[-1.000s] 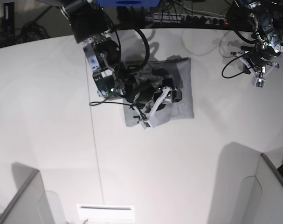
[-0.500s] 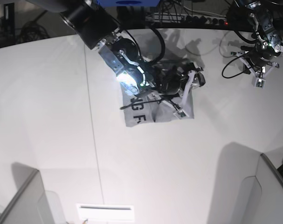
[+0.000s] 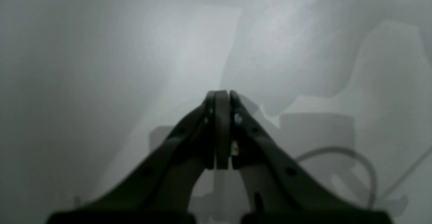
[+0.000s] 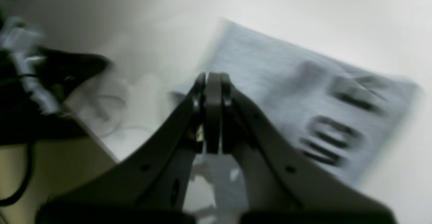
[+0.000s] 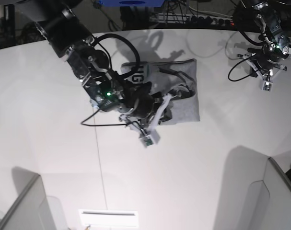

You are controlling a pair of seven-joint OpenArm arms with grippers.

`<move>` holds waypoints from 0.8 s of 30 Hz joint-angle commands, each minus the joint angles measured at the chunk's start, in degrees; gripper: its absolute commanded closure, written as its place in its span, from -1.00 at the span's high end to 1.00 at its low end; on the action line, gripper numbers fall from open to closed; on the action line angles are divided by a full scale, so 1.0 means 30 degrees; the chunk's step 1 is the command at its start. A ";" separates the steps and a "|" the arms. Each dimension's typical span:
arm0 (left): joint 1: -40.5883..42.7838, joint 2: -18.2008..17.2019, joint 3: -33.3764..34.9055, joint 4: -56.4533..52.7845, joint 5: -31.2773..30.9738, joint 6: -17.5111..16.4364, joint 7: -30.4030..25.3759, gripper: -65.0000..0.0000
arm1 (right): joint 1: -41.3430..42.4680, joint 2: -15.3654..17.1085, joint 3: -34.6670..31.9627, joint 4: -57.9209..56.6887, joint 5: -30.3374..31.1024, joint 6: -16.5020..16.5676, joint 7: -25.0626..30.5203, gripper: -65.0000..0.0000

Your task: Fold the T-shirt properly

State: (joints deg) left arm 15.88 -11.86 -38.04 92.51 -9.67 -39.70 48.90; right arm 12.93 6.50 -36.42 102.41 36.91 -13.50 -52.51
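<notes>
Since the earlier frame, my right arm (image 5: pixel 95 76) has swung back toward my right, off the side of the cloth nearer my other arm, while the T-shirt (image 5: pixel 186 110) keeps its place and my left arm (image 5: pixel 270 43) has stayed put. My right gripper (image 4: pixel 213 78) is fully shut, its fingertips together, and I have nothing between them; in its wrist view they stand out sharply against the blurred grey cloth behind. Under and around that arm lies the heather-grey shirt, on the white table (image 5: pixel 193 182), partly hidden from the base view by my own linkages. Black block letters (image 5: pixel 137 74) show on it beside my forearm, and the wrist view catches more of them, too blurred for me to read. One side of the cloth reaches out past my gripper as a plainer grey stretch. Farther off, well apart from the shirt, my left gripper (image 3: pixel 221 95) is also closed, empty, over bare tabletop marked by soft shadows, with a thin black cable (image 5: pixel 235 79) looping out beside it. Farthest from my arms, at the opposite edge of the base view, sits a white slotted panel (image 5: pixel 108 219)
</notes>
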 commanded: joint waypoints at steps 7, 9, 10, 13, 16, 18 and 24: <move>-0.0150 -0.0282 -0.0111 0.0621 -0.0161 -0.0099 -0.0228 -1.00 | -0.0544 0.1862 0.1958 -0.0716 0.0314 0.0206 0.0493 -1.00; -0.0179 -0.0282 -0.0111 0.0651 -0.0161 -0.0099 -0.0228 -1.00 | -0.0837 0.2008 0.1841 -0.1243 0.0314 0.0206 0.1284 -1.00; -0.0121 -0.0282 -0.0111 0.0651 -0.0161 -0.0099 -0.0228 -1.00 | -0.1101 0.2008 0.1841 -0.1624 0.0314 0.0206 0.1636 -1.00; -0.0209 -0.0282 -0.0111 0.0709 -0.0161 -0.0099 -0.0228 -1.00 | -0.1247 0.1950 0.1402 -0.2620 0.0314 0.0235 0.2163 -1.00; -0.0209 -0.0253 -0.0111 0.0973 -0.0219 -0.0099 -0.0228 -1.00 | -0.1276 0.1979 0.0054 -0.2767 0.0314 0.0235 0.2222 -1.00; -0.0209 -0.0253 -0.0491 0.1120 -0.0219 -0.0099 -0.0228 -1.00 | -0.1628 0.1862 -0.0650 -0.2650 0.0314 0.0235 0.2603 -1.00; -0.0707 0.0246 -0.3656 0.0973 -0.0219 -0.0099 -0.0228 -1.00 | -0.1804 0.1276 -0.2320 -0.2298 0.0314 0.0206 0.2778 -1.00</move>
State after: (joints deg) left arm 14.48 -10.35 -48.99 94.61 -9.28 -39.90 49.54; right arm 6.37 10.74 -43.57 94.02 37.45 -13.08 -45.25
